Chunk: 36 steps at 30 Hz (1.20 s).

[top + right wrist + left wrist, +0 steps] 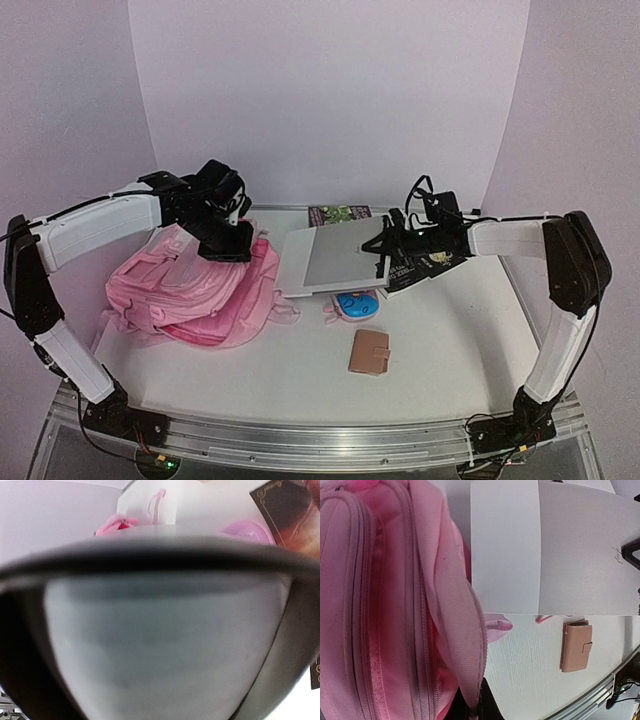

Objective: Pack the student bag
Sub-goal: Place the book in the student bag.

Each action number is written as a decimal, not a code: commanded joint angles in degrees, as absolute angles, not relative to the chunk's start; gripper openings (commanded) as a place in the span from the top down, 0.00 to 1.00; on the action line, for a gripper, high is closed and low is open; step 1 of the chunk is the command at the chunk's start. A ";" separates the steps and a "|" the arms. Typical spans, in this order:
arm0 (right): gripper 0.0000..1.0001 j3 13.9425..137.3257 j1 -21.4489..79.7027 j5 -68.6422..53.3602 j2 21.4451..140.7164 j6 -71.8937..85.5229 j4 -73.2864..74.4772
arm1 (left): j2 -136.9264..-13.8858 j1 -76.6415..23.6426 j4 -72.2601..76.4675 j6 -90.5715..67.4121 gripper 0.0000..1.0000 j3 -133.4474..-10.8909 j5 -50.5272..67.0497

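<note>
Pinching zip edge (pixel 482 670) of bag (pixel 190 290), slumping at left of table (pixel 450 340), with left fingers (pixel 228 248) pressed together; clamping right edge of flat grey book (pixel 330 258) in right fingers (pixel 383 250), aiming its long axis leftward at bag just beside, nearer left arm

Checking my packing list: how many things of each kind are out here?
pink backpack: 1
grey flat pad: 1
books: 3, green book and two dark books
small oval case: 1
tan wallet: 1
Total: 7
</note>
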<state>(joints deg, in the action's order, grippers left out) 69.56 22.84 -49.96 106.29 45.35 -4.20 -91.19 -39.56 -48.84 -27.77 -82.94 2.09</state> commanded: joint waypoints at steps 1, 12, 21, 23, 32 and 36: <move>1.00 73.53 22.06 -55.70 101.68 48.33 -11.15 | -86.51 -39.85 -45.41 -27.60 1.00 -92.09 0.08; 1.00 74.57 21.51 -61.64 96.24 49.08 -10.92 | -80.65 -37.93 -45.82 -22.02 1.00 -91.27 1.73; 1.00 76.20 14.47 -59.63 93.75 49.87 -8.16 | -81.38 -37.71 -48.24 -21.75 1.00 -93.18 -0.45; 1.00 75.42 14.49 -59.39 93.14 50.49 -8.11 | -81.62 -37.71 -47.22 -21.34 1.00 -93.05 0.48; 1.00 69.19 21.79 -59.59 92.98 54.41 -11.23 | -80.89 -37.64 -41.29 -20.43 1.00 -93.09 4.95; 1.00 67.26 25.93 -58.99 95.35 60.50 -17.73 | -80.99 -37.61 -40.79 -20.14 1.00 -93.83 6.25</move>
<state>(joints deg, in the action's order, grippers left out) 68.09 22.43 -58.06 95.03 54.42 -7.72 -83.22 -37.43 -50.45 -22.29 -88.86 4.14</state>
